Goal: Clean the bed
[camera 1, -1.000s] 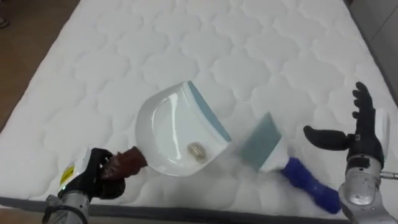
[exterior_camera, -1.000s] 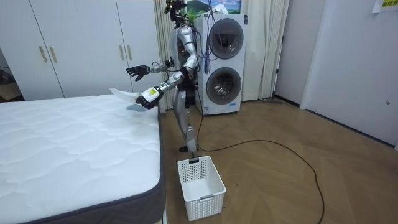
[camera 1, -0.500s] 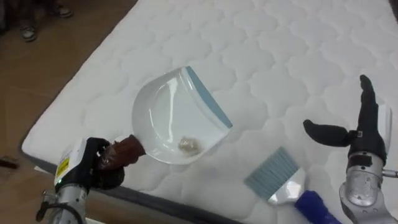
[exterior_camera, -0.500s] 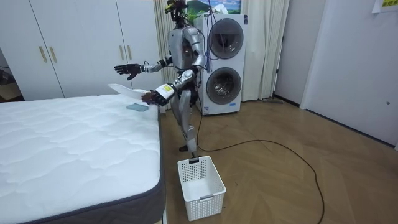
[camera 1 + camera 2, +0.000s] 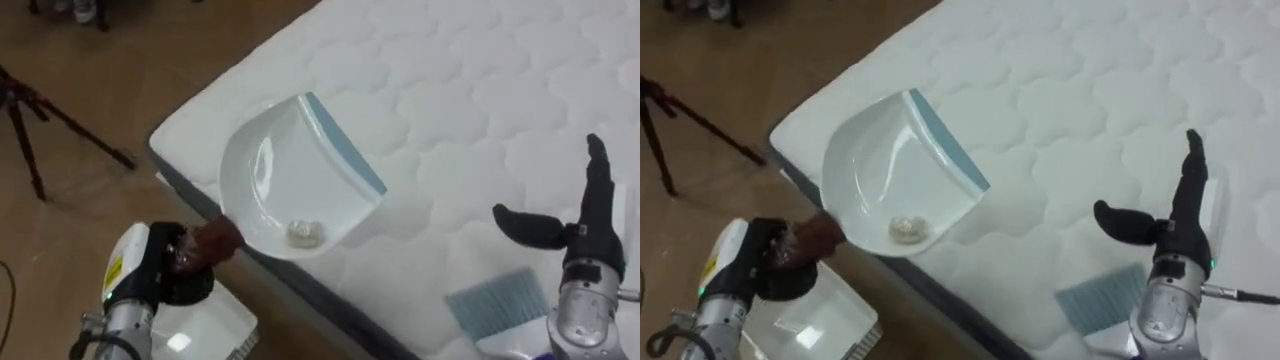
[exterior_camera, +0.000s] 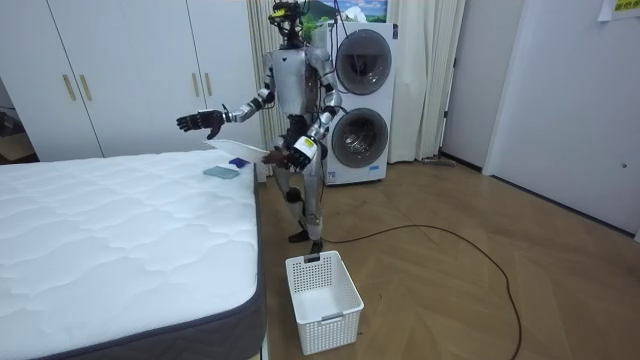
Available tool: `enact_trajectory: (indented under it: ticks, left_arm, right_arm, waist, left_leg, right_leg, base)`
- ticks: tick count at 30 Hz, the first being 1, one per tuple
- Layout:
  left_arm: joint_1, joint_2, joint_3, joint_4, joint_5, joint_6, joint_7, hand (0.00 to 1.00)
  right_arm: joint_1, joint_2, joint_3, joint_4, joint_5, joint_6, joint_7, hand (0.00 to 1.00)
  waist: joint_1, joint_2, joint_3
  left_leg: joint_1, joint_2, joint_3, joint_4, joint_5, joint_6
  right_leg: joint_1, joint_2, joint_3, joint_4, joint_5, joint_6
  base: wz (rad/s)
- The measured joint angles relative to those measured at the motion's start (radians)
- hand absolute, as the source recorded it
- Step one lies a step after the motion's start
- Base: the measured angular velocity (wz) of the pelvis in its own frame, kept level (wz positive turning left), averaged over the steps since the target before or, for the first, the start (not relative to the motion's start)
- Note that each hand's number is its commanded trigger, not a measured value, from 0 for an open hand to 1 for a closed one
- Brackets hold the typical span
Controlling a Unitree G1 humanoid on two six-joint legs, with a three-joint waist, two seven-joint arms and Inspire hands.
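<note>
My left hand (image 5: 160, 270) is shut on the brown handle (image 5: 215, 240) of a white dustpan (image 5: 280, 170) with a pale blue lip. I hold the pan level above the bed's corner, and a small crumpled ball (image 5: 305, 233) lies in it. The white quilted mattress (image 5: 450, 90) spreads out to the right. My right hand (image 5: 580, 235) hovers open over it, fingers straight. Just below that hand a brush (image 5: 495, 305) with pale blue bristles lies on the mattress. In the room view I stand at the bed's far corner, the dustpan (image 6: 240, 150) in front of me.
A white plastic basket (image 6: 322, 300) stands on the wooden floor beside the bed; its rim (image 5: 205, 325) shows under my left hand. A black tripod (image 5: 40, 130) stands on the floor at the left. Stacked washing machines (image 6: 358, 100) are behind me.
I have turned to my left, away from the bed, and the whole view has swung with me. The dustpan went from above the mattress to its corner. The brush stayed on the bed.
</note>
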Motion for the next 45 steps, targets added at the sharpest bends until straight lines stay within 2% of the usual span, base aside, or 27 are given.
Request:
enact_trajectory:
  ticks: [2,3,4,5,6,7,8,9,10,11,13,14,15,16,18,19,20,21,22,23,24,25,27,28,35,37,45]
  left_arm:
    - [-0.003,-0.005,-0.011,0.004,0.002,0.0,-0.001,1.0]
    - [-0.011,-0.007,-0.02,0.005,0.003,0.0,-0.001,1.0]
    - [-0.015,-0.006,-0.023,0.007,0.003,0.0,0.0,1.0]
    - [-0.015,-0.005,-0.021,0.013,0.002,0.0,0.002,1.0]
    - [-0.014,-0.003,-0.015,0.028,0.002,-0.001,0.002,1.0]
    - [-0.007,-0.002,-0.013,0.028,0.002,-0.001,0.002,1.0]
    - [-0.003,-0.001,-0.006,0.028,0.0,-0.002,0.002,1.0]
    - [-0.004,0.002,0.001,0.027,0.0,-0.004,0.0,1.0]
    - [-0.005,0.006,0.002,0.026,0.0,-0.006,-0.001,1.0]
    - [-0.008,0.013,0.004,0.026,0.001,-0.015,-0.001,1.0]
    - [-0.009,0.013,0.004,0.024,0.002,-0.023,-0.007,1.0]
    - [-0.011,0.013,0.004,0.024,0.002,-0.023,-0.019,1.0]
    - [-0.014,0.012,0.002,0.024,0.004,-0.023,-0.026,1.0]
    - [-0.016,0.012,0.002,0.024,0.004,-0.023,-0.029,1.0]
    - [-0.019,0.013,0.002,0.017,0.003,-0.028,-0.032,1.0]
    - [-0.019,0.013,0.002,0.017,0.003,-0.03,-0.032,1.0]
    - [-0.019,0.015,0.0,0.017,0.003,-0.031,-0.032,1.0]
    - [-0.019,0.015,0.001,0.018,0.001,-0.032,-0.031,1.0]
    - [-0.019,0.016,0.002,0.02,0.001,-0.031,-0.031,1.0]
    - [-0.019,0.016,0.002,0.02,0.001,-0.031,-0.031,1.0]
    - [-0.021,0.016,0.001,0.02,0.0,-0.031,-0.032,1.0]
    - [-0.02,0.011,0.0,0.021,0.0,-0.03,-0.034,1.0]
    - [-0.018,0.005,-0.002,0.02,0.002,-0.039,-0.044,1.0]
    - [-0.017,0.01,0.0,0.02,0.002,-0.043,-0.044,1.0]
    - [-0.003,0.017,-0.001,0.038,0.002,-0.042,-0.043,1.0]
    - [0.005,0.013,-0.002,0.047,0.001,-0.041,-0.043,1.0]
    - [-0.002,0.006,-0.009,0.108,0.012,-0.016,-0.044,1.0]
  right_arm:
    - [0.002,0.004,-0.006,0.005,-0.002,0.001,0.007,0.0]
    - [0.002,0.006,-0.017,0.009,-0.002,0.001,0.007,0.0]
    - [-0.001,0.007,-0.019,0.015,-0.001,-0.002,0.009,0.0]
    - [-0.003,0.008,-0.017,0.017,0.001,-0.006,0.011,0.0]
    - [-0.004,0.01,-0.014,0.028,0.0,-0.013,0.013,0.0]
    - [-0.002,0.011,-0.012,0.032,0.0,-0.012,0.012,0.0]
    - [-0.004,0.008,-0.012,0.032,0.0,-0.012,0.005,0.0]
    - [-0.005,0.01,-0.012,0.033,0.0,-0.012,0.001,0.0]
    - [-0.003,0.014,-0.011,0.033,0.0,-0.012,0.0,0.0]
    - [-0.001,0.018,-0.007,0.033,-0.002,-0.012,-0.003,0.0]
    - [0.0,0.018,-0.006,0.033,-0.002,-0.012,-0.003,0.0]
    - [0.0,0.017,-0.006,0.033,-0.002,-0.012,-0.004,0.0]
    - [0.008,0.017,-0.006,0.033,-0.002,-0.012,-0.007,0.0]
    - [0.013,0.017,-0.007,0.033,-0.002,-0.011,-0.011,0.0]
    - [0.033,0.019,-0.008,0.033,-0.008,-0.009,-0.023,0.0]
    - [0.04,0.018,-0.009,0.033,-0.01,-0.009,-0.027,0.0]
    - [0.043,0.019,-0.009,0.034,-0.01,-0.01,-0.027,0.0]
    - [0.042,0.02,-0.009,0.031,-0.01,-0.01,-0.025,0.0]
    - [0.037,0.022,-0.009,0.029,-0.012,-0.01,-0.024,0.0]
    - [0.037,0.022,-0.009,0.028,-0.014,-0.01,-0.024,0.0]
    - [0.037,0.024,-0.009,0.027,-0.016,-0.01,-0.026,0.0]
    - [0.039,0.023,-0.009,0.03,-0.019,-0.01,-0.027,0.0]
    - [0.041,0.024,-0.009,0.034,-0.048,-0.016,-0.032,0.0]
    - [0.041,0.024,-0.006,0.035,-0.049,-0.024,-0.031,0.0]
    - [0.04,0.025,0.014,0.044,-0.048,-0.028,-0.011,0.0]
    - [0.04,0.027,0.016,0.057,-0.048,-0.027,0.001,0.0]
    - [0.047,0.035,0.044,0.079,-0.138,-0.022,0.021,0.0]
  waist:
    - [-0.034,-0.003,-0.0026]
    - [-0.034,-0.007,-0.002]
    - [-0.019,-0.008,0.0012]
    - [-0.003,-0.006,0.0026]
    - [0.024,0.003,0.0017]
    - [0.025,0.004,-0.0022]
    - [0.03,0.003,-0.0027]
    - [0.031,0.009,-0.0056]
    - [0.027,0.014,-0.0084]
    - [0.024,0.009,-0.0062]
    - [0.026,0.002,-0.0052]
    - [0.023,-0.001,-0.0061]
    - [0.003,-0.002,-0.0069]
    - [-0.005,-0.002,-0.0071]
    - [-0.024,-0.003,-0.0071]
    - [-0.034,-0.002,-0.0078]
    - [-0.042,-0.001,-0.0081]
    - [-0.039,-0.001,-0.0086]
    - [-0.036,0.003,-0.0058]
    - [-0.037,0.003,-0.0058]
    - [-0.045,-0.009,-0.0044]
    - [-0.049,-0.008,-0.0053]
    - [-0.04,0.004,-0.0089]
    - [-0.022,0.006,-0.0084]
    - [0.013,-0.002,-0.0047]
    - [0.016,-0.008,-0.0005]
    - [0.016,-0.002,0.0025]
  left_leg:
    - [0.003,-0.048,-0.074,-0.065,0.002,0.008]
    - [0.007,-0.073,-0.1,-0.106,0.018,0.028]
    - [0.006,-0.087,-0.128,-0.128,0.038,0.028]
    - [0.005,-0.09,-0.14,-0.132,0.042,0.025]
    - [0.004,-0.098,-0.173,-0.133,0.048,0.016]
    - [0.004,-0.104,-0.178,-0.136,0.052,0.012]
    - [0.002,-0.109,-0.168,-0.139,0.053,0.012]
    - [-0.001,-0.101,-0.15,-0.137,0.055,0.013]
    - [0.0,-0.095,-0.139,-0.136,0.056,0.014]
    - [0.004,-0.093,-0.125,-0.138,0.059,0.019]
    - [0.008,-0.105,-0.144,-0.167,0.072,0.025]
    - [0.009,-0.126,-0.177,-0.179,0.081,0.03]
    - [0.01,-0.152,-0.222,-0.189,0.09,0.037]
    - [0.012,-0.163,-0.238,-0.193,0.095,0.041]
    - [0.02,-0.209,-0.316,-0.202,0.102,0.053]
    - [0.025,-0.223,-0.376,-0.201,0.105,0.058]
    - [0.026,-0.229,-0.398,-0.2,0.103,0.065]
    - [0.022,-0.241,-0.444,-0.2,0.106,0.065]
    - [0.021,-0.244,-0.473,-0.199,0.109,0.062]
    - [0.022,-0.251,-0.49,-0.197,0.114,0.054]
    - [0.021,-0.27,-0.506,-0.181,0.114,0.052]
    - [0.02,-0.275,-0.51,-0.166,0.108,0.05]
    - [0.024,-0.241,-0.434,-0.16,0.097,0.05]
    - [0.029,-0.236,-0.428,-0.171,0.095,0.048]
    - [0.045,-0.238,-0.441,-0.21,0.096,0.039]
    - [0.035,-0.238,-0.443,-0.201,0.092,0.039]
    - [-0.03,-0.223,-0.448,-0.141,0.057,0.039]
  right_leg:
    - [-0.029,-0.002,0.09,0.052,-0.007,-0.004]
    - [-0.072,-0.011,0.187,0.092,-0.015,-0.01]
    - [-0.119,-0.008,0.28,0.107,-0.028,-0.014]
    - [-0.142,-0.003,0.323,0.096,-0.025,-0.017]
    - [-0.173,0.002,0.356,0.093,-0.003,-0.032]
    - [-0.168,-0.008,0.331,0.098,0.0,-0.033]
    - [-0.161,-0.021,0.258,0.096,-0.003,-0.039]
    - [-0.143,-0.029,0.181,0.088,-0.004,-0.04]
    - [-0.133,-0.029,0.158,0.08,-0.004,-0.04]
    - [-0.117,-0.032,0.128,0.078,-0.006,-0.037]
    - [-0.091,-0.036,0.116,0.079,-0.009,-0.028]
    - [-0.082,-0.037,0.145,0.078,-0.01,-0.023]
    - [-0.074,-0.034,0.209,0.083,-0.011,-0.018]
    - [-0.074,-0.03,0.239,0.095,-0.011,-0.018]
    - [-0.103,-0.043,0.335,0.214,-0.009,-0.017]
    - [-0.135,-0.044,0.403,0.284,0.0,-0.009]
    - [-0.152,-0.038,0.448,0.307,0.0,-0.003]
    - [-0.194,-0.011,0.547,0.302,-0.021,0.006]
    - [-0.24,0.012,0.607,0.268,-0.027,0.007]
    - [-0.257,0.016,0.624,0.237,-0.025,0.011]
    - [-0.28,0.019,0.665,0.173,0.03,0.017]
    - [-0.282,0.009,0.663,0.177,0.055,0.005]
    - [-0.253,0.011,0.626,0.162,0.035,0.003]
    - [-0.245,0.015,0.623,0.15,0.035,0.001]
    - [-0.21,0.032,0.618,0.098,0.043,-0.014]
    - [-0.209,0.031,0.605,0.095,0.042,-0.015]
    - [-0.218,0.043,0.551,0.096,0.033,-0.021]
  base:
    - [1.13]
    - [0.81]
    - [0.54]
    - [0.24]
    - [0.24]
    - [0.39]
    - [0.52]
    - [0.54]
    - [0.76]
    - [0.72]
    - [0.64]
    - [0.94]
    - [1.09]
    - [1.23]
    - [1.27]
    - [1.14]
    - [0.96]
    - [0.72]
    - [0.71]
    - [0.87]
    - [0.84]
    - [0.94]
    - [0.56]
    - [0.16]
    - [0.06]
    - [0.11]
    - [0.21]
